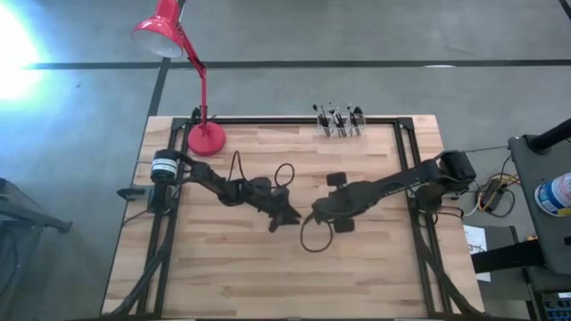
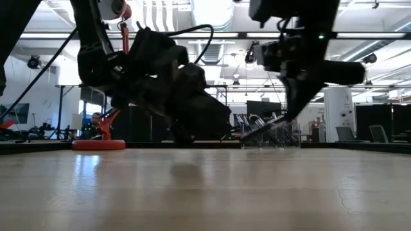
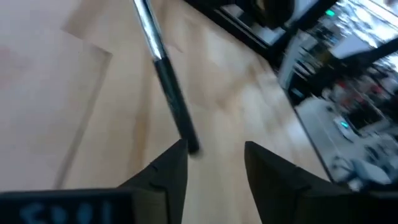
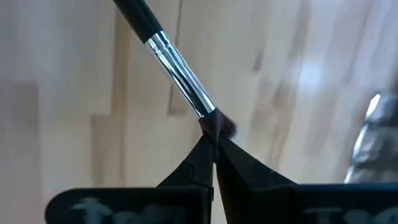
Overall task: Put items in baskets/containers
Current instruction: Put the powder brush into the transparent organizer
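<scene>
With the right pincer [image 4: 213,152] pinching the brush [image 4: 177,65] by its bristles, keep the left pincer [image 3: 214,163] spread around the handle until centred.

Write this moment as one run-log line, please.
right gripper: shut on brush tip | left gripper: open, at handle | organiser: far edge

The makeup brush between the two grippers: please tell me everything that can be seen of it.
The makeup brush is thin, with a glossy black handle, a shiny silvery ferrule and a small dark bristle tip. The right gripper is shut on the bristle end. The handle end reaches the open left gripper, beside one finger; contact cannot be judged. It is held tilted above the wooden table, near the middle.
</scene>
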